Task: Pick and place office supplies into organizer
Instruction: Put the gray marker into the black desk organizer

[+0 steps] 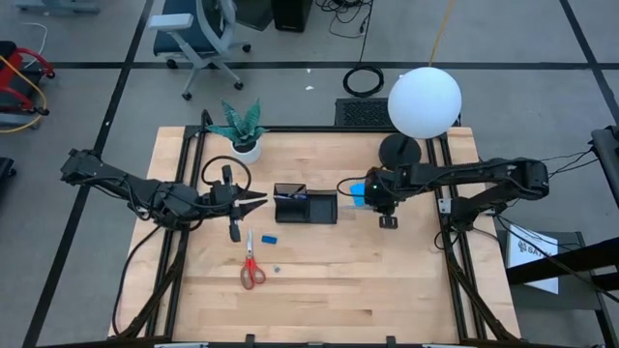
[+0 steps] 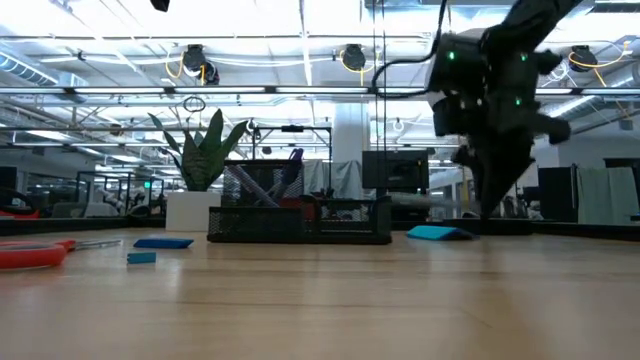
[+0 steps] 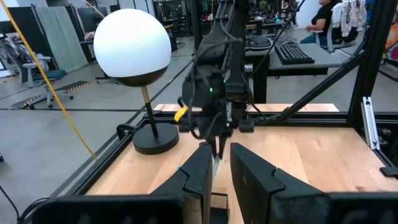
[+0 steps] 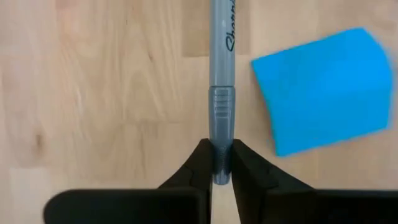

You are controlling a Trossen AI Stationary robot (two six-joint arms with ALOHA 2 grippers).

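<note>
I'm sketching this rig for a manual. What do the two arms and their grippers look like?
Both arms are dark, jointed links trailing black cables. The left gripper and right gripper each end in two black, wedge-shaped fingers. Small green lights glow on the right arm's wrist housing.

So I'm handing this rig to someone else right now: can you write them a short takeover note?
Right gripper: shut on a grey marker just above the table, beside the blue note pad, right of the organizer.
Left gripper: partly open and empty, held just left of the organizer.
Organizer: some pens already stand in its taller compartment.
Still on the table: red-handled scissors, a flat blue piece and a tiny blue block.
Left: bin the held marker, then the rest.
</note>
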